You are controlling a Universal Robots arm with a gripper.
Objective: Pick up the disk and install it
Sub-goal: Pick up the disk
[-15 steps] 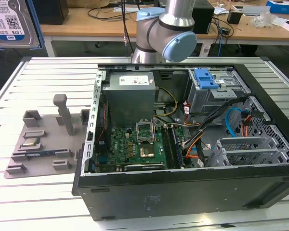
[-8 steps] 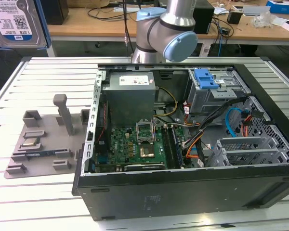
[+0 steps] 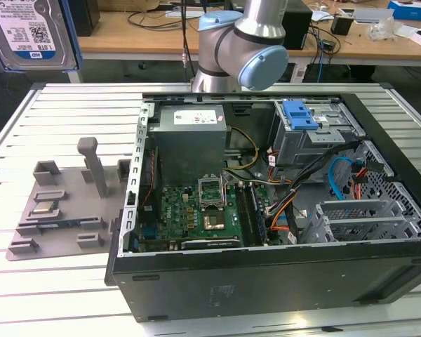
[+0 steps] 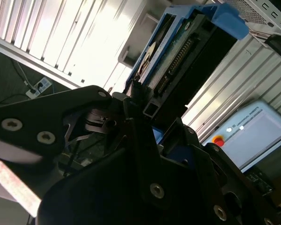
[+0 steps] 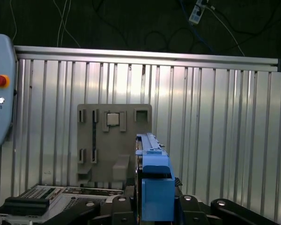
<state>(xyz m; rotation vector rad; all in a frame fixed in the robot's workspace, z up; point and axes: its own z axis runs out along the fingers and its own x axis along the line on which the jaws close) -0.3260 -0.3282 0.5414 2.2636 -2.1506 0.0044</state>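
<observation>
Closest to the lens in the second wrist view, the black claw (image 4: pixel 146 111) is clenched on the disk (image 4: pixel 178 51), gripping one end of its blue carrier bracket. The connector edge of the disk is turned toward the camera. In the first wrist view the disk (image 5: pixel 152 161) stands edge-on in that grasp, and beyond it a grey fixture plate (image 5: pixel 114 140) lies flat on the slatted counter (image 5: pixel 215 131).

In the exterior view the disk (image 3: pixel 28 31) is lifted clear of the counter, its white-and-blue label facing the camera, well apart from the open computer case (image 3: pixel 266 284). The fixture plate (image 3: pixel 63 203) sits near the counter's edge at the exterior view's left, just beside the case. Inside the case are the power-supply box (image 3: pixel 189 137), the motherboard (image 3: pixel 193 210) and a drive cage with a blue latch (image 3: pixel 299 116). The arm (image 3: pixel 242 42) rises at the counter's far edge.
</observation>
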